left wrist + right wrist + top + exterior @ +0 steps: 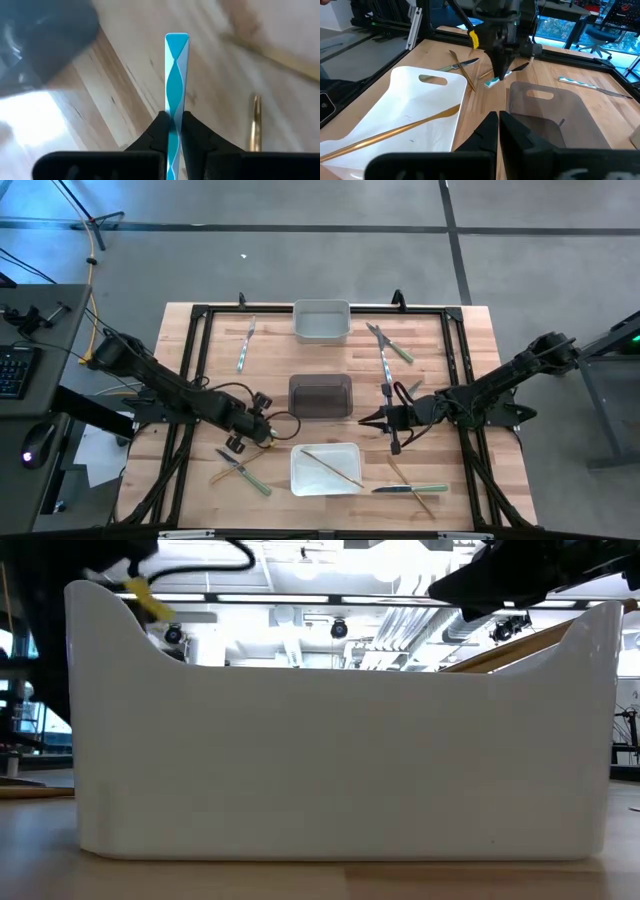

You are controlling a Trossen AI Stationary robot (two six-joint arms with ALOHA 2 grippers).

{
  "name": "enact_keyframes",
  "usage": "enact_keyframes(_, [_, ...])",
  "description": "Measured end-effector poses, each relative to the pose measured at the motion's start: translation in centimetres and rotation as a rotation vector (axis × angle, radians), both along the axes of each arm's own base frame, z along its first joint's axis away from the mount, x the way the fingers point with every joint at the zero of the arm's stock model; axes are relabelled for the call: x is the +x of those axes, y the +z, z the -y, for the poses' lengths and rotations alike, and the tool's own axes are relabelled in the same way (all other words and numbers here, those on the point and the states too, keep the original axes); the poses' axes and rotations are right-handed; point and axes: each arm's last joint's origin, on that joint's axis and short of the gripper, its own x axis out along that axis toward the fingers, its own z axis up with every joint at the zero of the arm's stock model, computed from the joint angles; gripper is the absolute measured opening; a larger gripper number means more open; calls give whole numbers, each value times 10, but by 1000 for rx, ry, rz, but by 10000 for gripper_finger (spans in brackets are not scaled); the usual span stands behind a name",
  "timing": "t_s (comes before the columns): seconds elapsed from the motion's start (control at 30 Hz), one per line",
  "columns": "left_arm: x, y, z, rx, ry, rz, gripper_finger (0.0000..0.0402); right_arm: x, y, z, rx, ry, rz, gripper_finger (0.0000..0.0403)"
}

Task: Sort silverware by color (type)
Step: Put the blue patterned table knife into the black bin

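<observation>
Now left hand point(173, 131) clamped on blue-handled utensil point(177, 70)

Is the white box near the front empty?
No. The white box holds one tan utensil lying slantwise inside it.

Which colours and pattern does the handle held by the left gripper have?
The handle in the left gripper has turquoise and pale blue-white wavy bands; the left wrist view shows it best.

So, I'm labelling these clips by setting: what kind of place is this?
Probably a robotics lab or workshop: a wooden table on a bare concrete floor, a desk with keyboard alongside, and office chairs beyond.
</observation>
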Motion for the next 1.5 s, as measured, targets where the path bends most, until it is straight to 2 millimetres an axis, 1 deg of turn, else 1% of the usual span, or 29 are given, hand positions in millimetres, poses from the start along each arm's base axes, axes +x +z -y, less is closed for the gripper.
enact_keyframes(0.1, [-4,5,-3,11,27,-25,15,0,0,0,1,0,2,0])
enact_keyframes(0.17, [-3,15,-3,7,51,17,15,0,0,0,1,0,4,0])
enact_keyframes(0.27, [-7,28,-6,-4,85,62,15,0,1,0,2,0,6,0])
enact_keyframes(0.4, [-5,59,-9,-73,166,231,14,0,1,0,2,0,6,0])
enact_keyframes(0.5, [4,86,-11,-152,202,407,14,0,1,0,-5,2,14,0])
enact_keyframes(0.6, [16,114,-14,-197,177,585,14,1,2,0,-10,4,24,0])
enact_keyframes(0.7, [31,131,-21,-176,123,687,14,1,3,0,-10,4,27,0])
enact_keyframes(0.8, [46,139,-29,-180,39,769,14,1,2,0,-13,5,23,0])
enact_keyframes(0.87, [55,139,-34,-205,-14,802,14,0,2,0,-14,5,20,0])
enact_keyframes(0.97, [67,132,-44,-210,-55,795,14,0,1,0,-21,6,15,0])
enact_keyframes(1.13, [86,107,-56,-198,-31,716,14,0,1,0,-37,9,13,0])
enact_keyframes(1.33, [107,85,-60,-223,-44,707,14,0,1,1,-49,-20,12,0])
enact_keyframes(1.5, [117,67,-69,-200,-28,676,14,0,0,1,-50,-24,7,0])
